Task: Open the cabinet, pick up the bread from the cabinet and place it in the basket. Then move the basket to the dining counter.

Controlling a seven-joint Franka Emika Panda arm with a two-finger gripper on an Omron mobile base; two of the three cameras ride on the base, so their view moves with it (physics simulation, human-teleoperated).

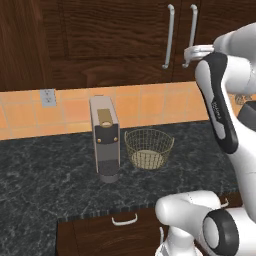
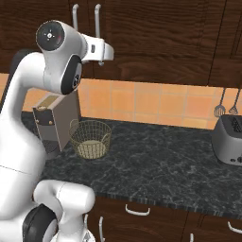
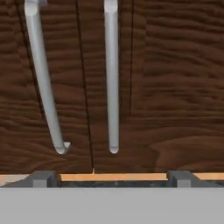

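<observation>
Drawers (image 1: 124,220) with small curved handles are seen nearest, under the black granite counter (image 1: 45,175). On that counter the basket (image 1: 148,148) is set just beside a tall grey coffee machine (image 1: 105,138); nothing is seen inside the basket. Farther back, the gripper (image 3: 112,178) is held spread wide with nothing gripped, facing the shut cabinet (image 3: 166,87) and its two bar handles (image 3: 112,78).
</observation>
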